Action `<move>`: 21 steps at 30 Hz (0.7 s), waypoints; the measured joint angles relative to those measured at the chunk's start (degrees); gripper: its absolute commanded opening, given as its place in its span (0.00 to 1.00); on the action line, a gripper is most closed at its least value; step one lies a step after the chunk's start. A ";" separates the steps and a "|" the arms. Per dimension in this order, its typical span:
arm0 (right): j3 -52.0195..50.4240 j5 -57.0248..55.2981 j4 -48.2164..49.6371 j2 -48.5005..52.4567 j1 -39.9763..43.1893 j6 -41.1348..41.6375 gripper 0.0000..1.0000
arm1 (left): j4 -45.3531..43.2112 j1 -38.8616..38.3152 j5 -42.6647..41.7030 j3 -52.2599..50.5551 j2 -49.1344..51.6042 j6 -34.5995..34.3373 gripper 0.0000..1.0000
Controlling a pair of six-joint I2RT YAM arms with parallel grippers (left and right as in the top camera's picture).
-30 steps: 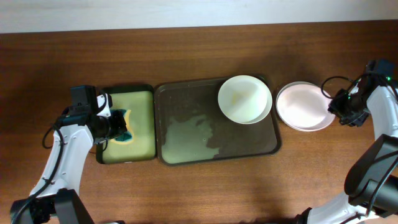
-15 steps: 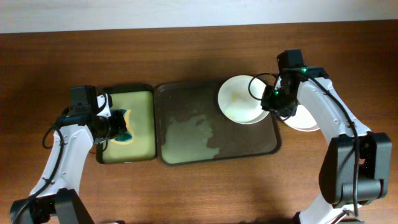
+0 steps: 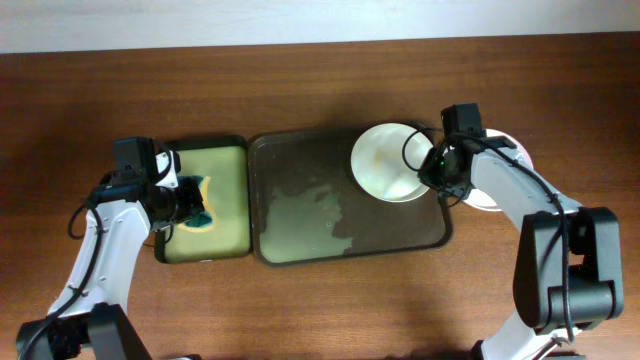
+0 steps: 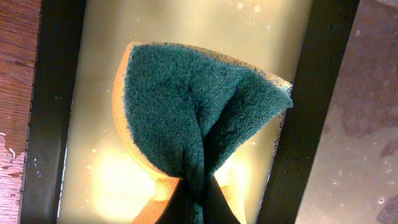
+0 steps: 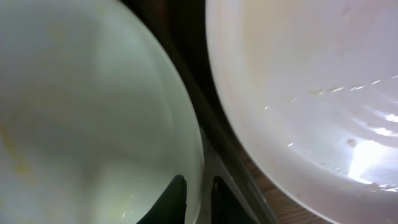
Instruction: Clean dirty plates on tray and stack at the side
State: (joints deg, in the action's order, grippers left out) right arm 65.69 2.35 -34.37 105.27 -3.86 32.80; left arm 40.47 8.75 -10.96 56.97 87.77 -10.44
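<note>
One white plate (image 3: 385, 160) with faint yellow smears lies at the back right corner of the dark brown tray (image 3: 300, 235). My right gripper (image 3: 433, 170) is part open at this plate's right rim; in the right wrist view one finger is inside the plate (image 5: 81, 112) and one outside, at the jaws (image 5: 199, 199). White plates (image 3: 482, 198) sit stacked on the table just right of the tray, partly hidden by my right arm, and show in the right wrist view (image 5: 311, 93). My left gripper (image 3: 192, 202) is shut on a green and yellow sponge (image 4: 199, 106).
The sponge hangs over the smaller dark tray with a pale yellow-green inside (image 3: 230, 165), left of the brown tray. The brown tray's floor has wet patches. Bare wooden table (image 3: 320, 310) lies in front and behind.
My right arm swung left from the table's right edge, over the side stack, to the rim of the plate on the tray. The left arm and sponge have not moved.
</note>
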 measured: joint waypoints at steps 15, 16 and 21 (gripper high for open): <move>5.11 20.52 -14.14 0.09 -2.05 -6.73 0.98 | -1.95 0.00 0.02 -1.20 0.02 0.00 0.00; 9.46 20.70 -16.87 -0.13 -0.33 -10.62 0.98 | -2.19 0.00 0.02 -1.29 0.02 0.00 0.00; 11.76 20.90 -19.69 -0.26 5.92 -16.52 0.36 | 8.04 -6.23 0.70 7.50 0.76 0.00 0.00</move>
State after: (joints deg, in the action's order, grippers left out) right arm 77.45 23.24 -54.06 105.01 2.07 16.27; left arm 48.51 2.52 -10.26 64.47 88.53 -10.44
